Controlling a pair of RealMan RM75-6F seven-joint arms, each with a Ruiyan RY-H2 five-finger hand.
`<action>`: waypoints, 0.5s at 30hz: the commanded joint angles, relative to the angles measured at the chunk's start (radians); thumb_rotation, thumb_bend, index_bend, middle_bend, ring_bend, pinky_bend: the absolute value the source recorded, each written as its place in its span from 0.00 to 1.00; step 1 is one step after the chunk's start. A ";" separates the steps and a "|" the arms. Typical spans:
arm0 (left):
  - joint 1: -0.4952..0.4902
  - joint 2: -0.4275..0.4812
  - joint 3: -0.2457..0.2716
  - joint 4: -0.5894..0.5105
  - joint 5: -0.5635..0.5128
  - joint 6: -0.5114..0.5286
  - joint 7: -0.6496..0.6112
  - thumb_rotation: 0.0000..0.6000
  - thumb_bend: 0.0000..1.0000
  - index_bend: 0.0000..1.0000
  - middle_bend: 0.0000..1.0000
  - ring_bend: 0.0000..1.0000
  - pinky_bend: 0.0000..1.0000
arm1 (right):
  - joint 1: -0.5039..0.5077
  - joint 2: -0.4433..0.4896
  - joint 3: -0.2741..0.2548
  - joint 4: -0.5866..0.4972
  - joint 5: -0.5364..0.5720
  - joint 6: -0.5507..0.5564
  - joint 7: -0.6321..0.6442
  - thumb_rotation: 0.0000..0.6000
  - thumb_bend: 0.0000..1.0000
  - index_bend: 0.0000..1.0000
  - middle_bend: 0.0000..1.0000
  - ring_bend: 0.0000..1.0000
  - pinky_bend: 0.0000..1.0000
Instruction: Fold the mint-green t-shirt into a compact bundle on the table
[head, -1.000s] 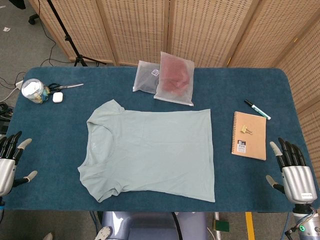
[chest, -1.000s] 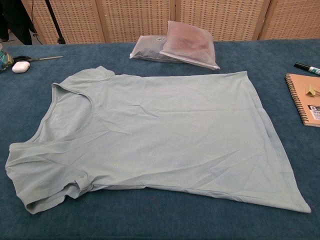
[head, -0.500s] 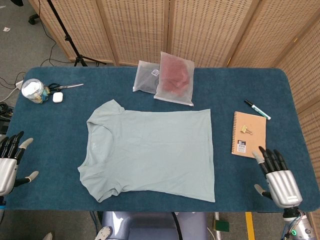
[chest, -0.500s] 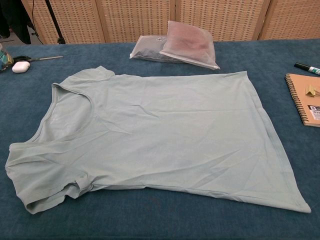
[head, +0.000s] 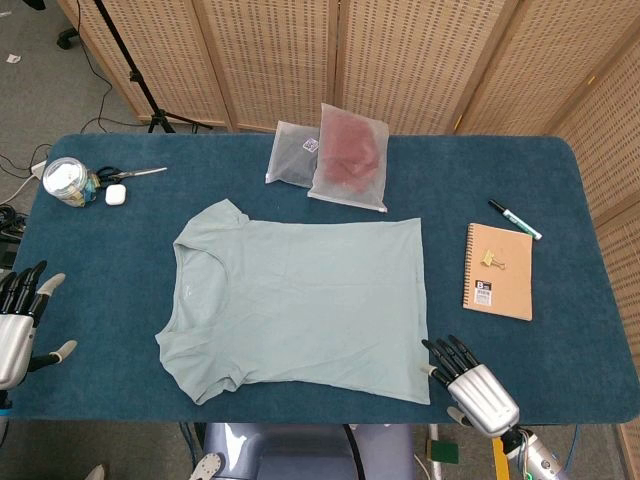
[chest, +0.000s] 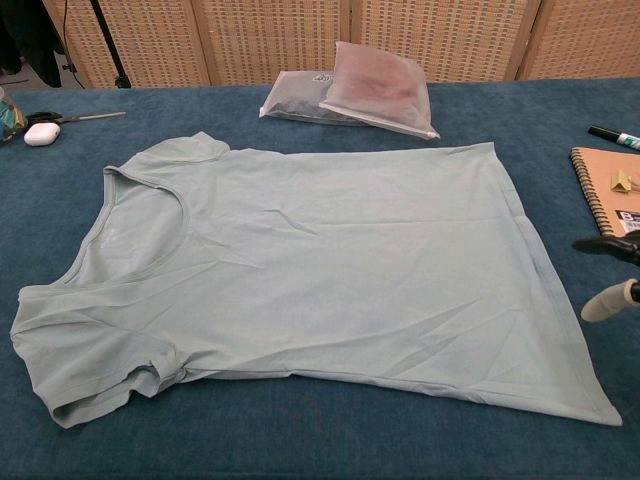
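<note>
The mint-green t-shirt (head: 300, 305) (chest: 310, 270) lies spread flat on the blue table (head: 90, 250), collar to the left and hem to the right. My right hand (head: 468, 385) hovers open at the shirt's near right hem corner, fingers spread and pointing toward the cloth; in the chest view only its fingertips (chest: 608, 298) show at the right edge. At the table's near left edge sits my left hand (head: 20, 320), open and well away from the shirt. Neither hand holds anything.
A brown spiral notebook (head: 499, 271) with a binder clip and a marker (head: 514, 219) lie to the right. Two frosted garment bags (head: 340, 155) rest behind the shirt. A jar (head: 66, 181), scissors (head: 130, 174) and a white earbud case (head: 115, 195) occupy the far left corner.
My right hand has swept left along the near edge, from beside the notebook to the shirt's near right hem corner. The left hand and shirt have stayed put.
</note>
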 joint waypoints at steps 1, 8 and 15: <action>-0.001 0.001 0.000 -0.001 -0.002 -0.004 -0.001 1.00 0.00 0.00 0.00 0.00 0.00 | 0.005 -0.015 0.003 0.015 -0.001 0.000 -0.015 1.00 0.03 0.36 0.00 0.00 0.00; -0.001 0.002 -0.001 -0.004 -0.008 -0.007 0.002 1.00 0.00 0.00 0.00 0.00 0.00 | 0.016 -0.052 -0.005 0.035 0.027 -0.050 -0.054 1.00 0.12 0.40 0.00 0.00 0.00; -0.004 0.002 0.000 -0.004 -0.011 -0.016 0.004 1.00 0.00 0.00 0.00 0.00 0.00 | 0.021 -0.068 -0.006 0.036 0.052 -0.078 -0.086 1.00 0.15 0.40 0.00 0.00 0.00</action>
